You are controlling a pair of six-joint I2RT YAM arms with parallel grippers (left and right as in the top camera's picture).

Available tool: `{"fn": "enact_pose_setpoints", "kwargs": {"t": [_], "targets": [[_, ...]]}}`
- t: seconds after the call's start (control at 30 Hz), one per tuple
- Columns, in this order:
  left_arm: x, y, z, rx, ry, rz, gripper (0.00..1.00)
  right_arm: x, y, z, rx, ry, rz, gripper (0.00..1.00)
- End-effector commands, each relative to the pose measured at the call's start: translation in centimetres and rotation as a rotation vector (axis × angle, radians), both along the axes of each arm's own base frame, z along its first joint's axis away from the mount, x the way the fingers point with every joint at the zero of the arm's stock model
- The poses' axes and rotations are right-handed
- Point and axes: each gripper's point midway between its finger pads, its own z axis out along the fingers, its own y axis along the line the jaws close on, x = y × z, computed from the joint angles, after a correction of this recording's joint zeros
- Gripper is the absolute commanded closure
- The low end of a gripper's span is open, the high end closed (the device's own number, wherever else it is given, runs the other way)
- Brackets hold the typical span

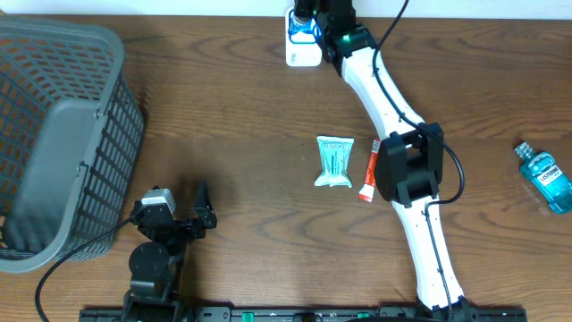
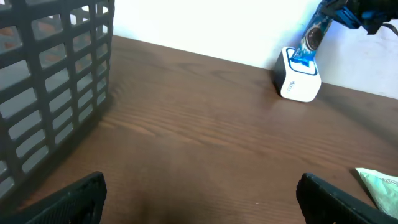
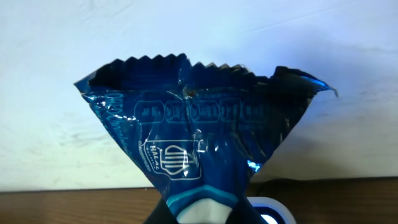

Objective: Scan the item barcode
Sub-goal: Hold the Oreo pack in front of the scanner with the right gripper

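Your right hand (image 1: 307,16) pinches the packet (image 3: 199,140) over the scanner (image 2: 298,79) — presumably so its barcode reads — while your left hand (image 2: 199,200) sits open.

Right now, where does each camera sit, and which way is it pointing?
Overhead: above the table, looking straight down; both arms show, the left arm near the basket, the right arm stretched to the scanner.
Left wrist: low over the table, facing the far wall; its open jaws fill the bottom corners.
Right wrist: above the scanner, facing the wall, filled by the blue packet; its jaws barely show.
Shared: both wrist views show the blue packet and the scanner.
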Motion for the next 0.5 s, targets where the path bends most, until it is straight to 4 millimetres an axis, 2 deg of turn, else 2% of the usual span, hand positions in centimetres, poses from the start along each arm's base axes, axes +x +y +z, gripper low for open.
{"fn": "enact_pose_setpoints", "kwargs": {"t": [0.0,0.2,0.3,0.47], "targets": [[-0.1,0.2,-1.9,0.002,0.045,0.010,0.02,0.3,-1.6,-0.8,0.026,0.044,-0.064,0.99],[-0.1,0.2,-1.9,0.002,0.045,0.010,0.02,-0.4,-3.1,-3.8,-0.020,0.148,-0.129,0.99],[-0.1,0.2,-1.9,0.002,0.045,0.010,0.02,-0.3,-3.2,-3.8,-0.020,0.142,-0.133,0.99],[-0.1,0.2,-1.9,0.002,0.045,0.010,0.02,0.5,-3.9,-2.5,0.002,0.089,-0.149,0.99]]}}
